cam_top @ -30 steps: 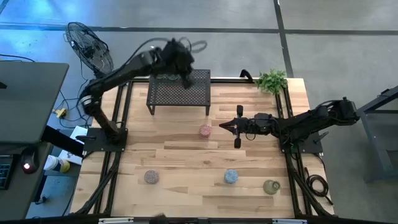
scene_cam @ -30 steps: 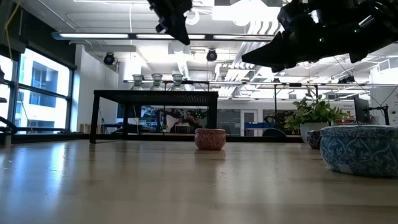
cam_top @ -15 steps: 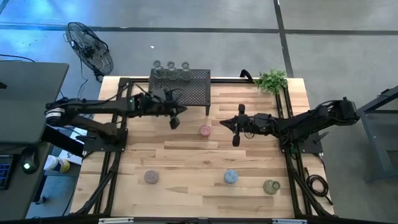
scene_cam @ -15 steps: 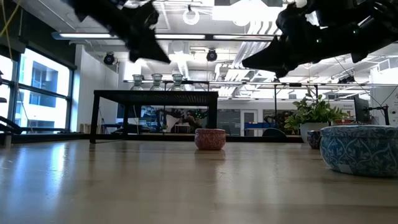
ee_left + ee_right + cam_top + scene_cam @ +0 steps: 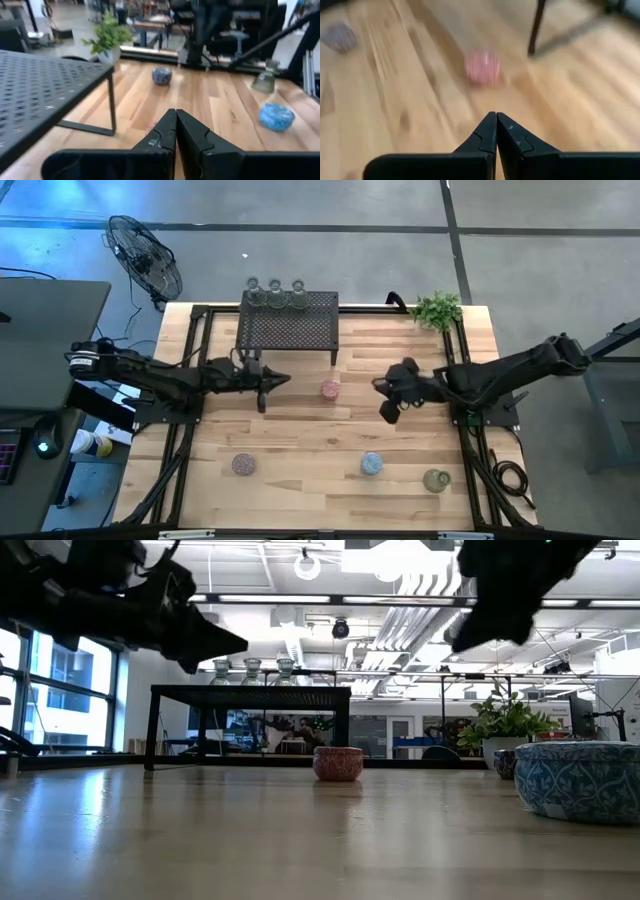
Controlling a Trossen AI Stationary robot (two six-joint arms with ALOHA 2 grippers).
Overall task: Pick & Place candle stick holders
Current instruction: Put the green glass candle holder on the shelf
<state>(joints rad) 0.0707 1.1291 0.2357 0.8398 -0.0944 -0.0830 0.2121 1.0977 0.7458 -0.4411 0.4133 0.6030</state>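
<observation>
- My left gripper (image 5: 268, 381) hangs above the table just in front of the black mesh rack (image 5: 288, 328), fingers pressed together with nothing between them (my wrist view shows the two tips meeting).
- My right gripper (image 5: 386, 395) is clenched and empty too, tilted down over the boards to the right of the pink cup (image 5: 330, 389), which stands on the table between my two grippers, touched by neither.
- Three clear-greenish cups (image 5: 274, 287) stand in a row along the rack's far edge. I judge that to be where the cups belong, so part of the job looks done.
- Waiting on the table are the pink cup in front of the rack, and along the near edge a mauve cup (image 5: 243, 465), a blue cup (image 5: 371, 464) and a greenish cup (image 5: 436, 479).
- The potted plant (image 5: 438, 309) sits in the far right corner, out of my way.
- My next grab is probably the greenish cup on the near edge; my right gripper would have to open first.
</observation>
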